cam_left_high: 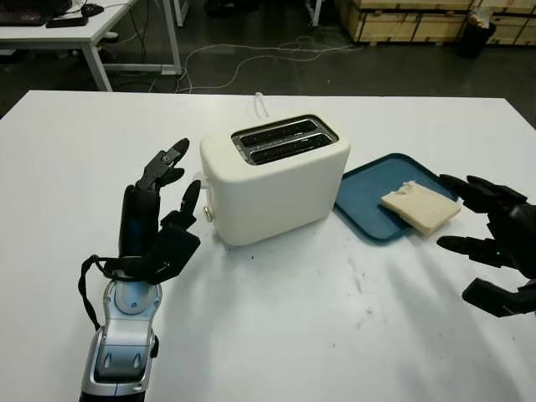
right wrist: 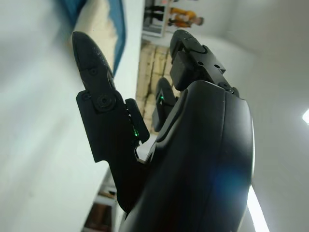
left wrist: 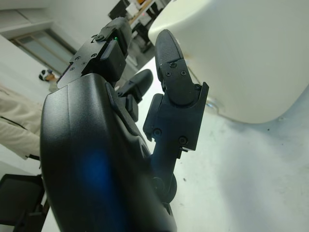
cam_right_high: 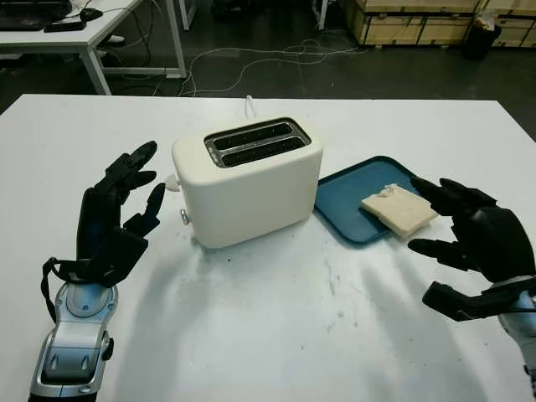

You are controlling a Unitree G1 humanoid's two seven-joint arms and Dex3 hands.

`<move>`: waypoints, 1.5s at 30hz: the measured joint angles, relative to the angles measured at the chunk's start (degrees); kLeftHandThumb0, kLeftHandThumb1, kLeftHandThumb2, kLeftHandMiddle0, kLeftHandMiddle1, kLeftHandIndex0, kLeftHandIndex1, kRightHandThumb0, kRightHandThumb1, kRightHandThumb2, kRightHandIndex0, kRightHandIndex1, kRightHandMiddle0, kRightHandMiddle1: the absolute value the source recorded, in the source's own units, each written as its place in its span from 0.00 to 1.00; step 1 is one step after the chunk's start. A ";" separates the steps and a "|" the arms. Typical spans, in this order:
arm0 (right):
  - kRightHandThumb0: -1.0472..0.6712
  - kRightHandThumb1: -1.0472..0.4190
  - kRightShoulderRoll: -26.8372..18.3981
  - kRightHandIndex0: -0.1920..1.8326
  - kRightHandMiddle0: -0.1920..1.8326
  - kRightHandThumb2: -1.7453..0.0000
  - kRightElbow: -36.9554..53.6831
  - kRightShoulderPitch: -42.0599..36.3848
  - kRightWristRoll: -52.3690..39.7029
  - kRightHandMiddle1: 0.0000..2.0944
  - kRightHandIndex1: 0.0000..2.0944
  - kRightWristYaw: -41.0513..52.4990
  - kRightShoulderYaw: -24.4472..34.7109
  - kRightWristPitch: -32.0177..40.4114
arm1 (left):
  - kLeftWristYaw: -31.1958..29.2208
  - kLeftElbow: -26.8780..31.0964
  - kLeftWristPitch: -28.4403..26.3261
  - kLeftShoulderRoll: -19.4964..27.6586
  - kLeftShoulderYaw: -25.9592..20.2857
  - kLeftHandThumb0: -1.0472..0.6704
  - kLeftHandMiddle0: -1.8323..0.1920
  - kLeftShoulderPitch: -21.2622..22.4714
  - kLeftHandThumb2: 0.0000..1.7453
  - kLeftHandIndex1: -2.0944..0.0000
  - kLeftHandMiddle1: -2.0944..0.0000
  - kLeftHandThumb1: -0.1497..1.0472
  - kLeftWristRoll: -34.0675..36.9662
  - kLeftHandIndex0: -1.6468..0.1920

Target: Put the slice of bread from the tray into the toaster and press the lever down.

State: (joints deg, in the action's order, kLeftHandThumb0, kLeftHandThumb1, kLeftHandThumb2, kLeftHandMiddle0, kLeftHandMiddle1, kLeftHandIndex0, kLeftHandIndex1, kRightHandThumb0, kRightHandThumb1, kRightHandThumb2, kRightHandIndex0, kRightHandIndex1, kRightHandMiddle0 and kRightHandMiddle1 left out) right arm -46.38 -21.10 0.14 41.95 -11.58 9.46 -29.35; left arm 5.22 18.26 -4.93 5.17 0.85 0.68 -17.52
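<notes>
A cream two-slot toaster (cam_left_high: 276, 180) stands in the middle of the white table, both slots empty, its lever knob (cam_left_high: 207, 213) on the left end and up. To its right a dark blue tray (cam_left_high: 368, 201) holds one slice of pale bread (cam_left_high: 421, 208). My right hand (cam_left_high: 481, 226) is open just right of the tray, its fingers pointing at the bread, a short gap away. My left hand (cam_left_high: 172, 188) is open and raised left of the toaster, near the lever end, touching nothing. The toaster's cream wall (left wrist: 251, 58) shows close in the left wrist view.
A white cord (cam_left_high: 261, 104) runs off behind the toaster. Beyond the table's far edge stand another desk (cam_left_high: 75, 33), floor cables (cam_left_high: 243, 59) and wooden pallets (cam_left_high: 410, 21). Bare table lies in front of the toaster and between my arms.
</notes>
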 measured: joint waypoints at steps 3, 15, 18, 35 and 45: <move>0.36 0.21 -1.35 0.21 0.22 1.00 -2.07 0.57 2.57 0.00 0.00 -2.23 -2.37 1.67 | 0.01 0.00 0.00 -0.03 -0.01 0.34 0.82 0.03 0.31 0.95 0.57 0.89 0.02 0.66; 0.37 0.18 -2.68 0.20 0.22 0.99 -18.29 9.62 8.69 0.00 0.00 -14.48 -15.59 3.21 | 0.11 0.10 -0.01 -0.08 -0.03 0.34 0.82 0.16 0.32 0.95 0.56 0.89 0.03 0.66; 0.39 0.17 -2.71 0.21 0.22 0.99 -22.50 13.13 9.16 0.00 0.01 -16.76 -18.93 3.76 | 0.07 0.12 -0.01 -0.04 -0.04 0.33 0.82 0.15 0.32 0.95 0.56 0.89 0.02 0.66; 0.40 0.13 -1.60 0.26 0.27 1.00 -39.41 24.21 8.69 0.01 0.01 -24.15 -30.13 3.10 | 0.07 0.62 -0.08 -0.19 -0.05 0.34 0.82 0.14 0.31 0.95 0.56 0.89 0.18 0.65; 0.41 0.12 -0.83 0.27 0.27 1.00 -43.70 27.87 8.59 0.00 0.00 -25.38 -35.05 3.30 | 0.10 0.62 -0.05 -0.17 -0.03 0.34 0.82 0.13 0.31 0.96 0.56 0.89 0.12 0.66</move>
State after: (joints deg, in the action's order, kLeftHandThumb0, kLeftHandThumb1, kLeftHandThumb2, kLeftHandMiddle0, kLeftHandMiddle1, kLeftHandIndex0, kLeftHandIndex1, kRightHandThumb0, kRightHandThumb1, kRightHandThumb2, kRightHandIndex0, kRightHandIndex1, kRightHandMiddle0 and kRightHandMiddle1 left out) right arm -47.22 -64.79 28.01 50.53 -36.96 -25.59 -26.05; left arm 5.32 18.88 -4.98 5.00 0.82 0.81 -17.40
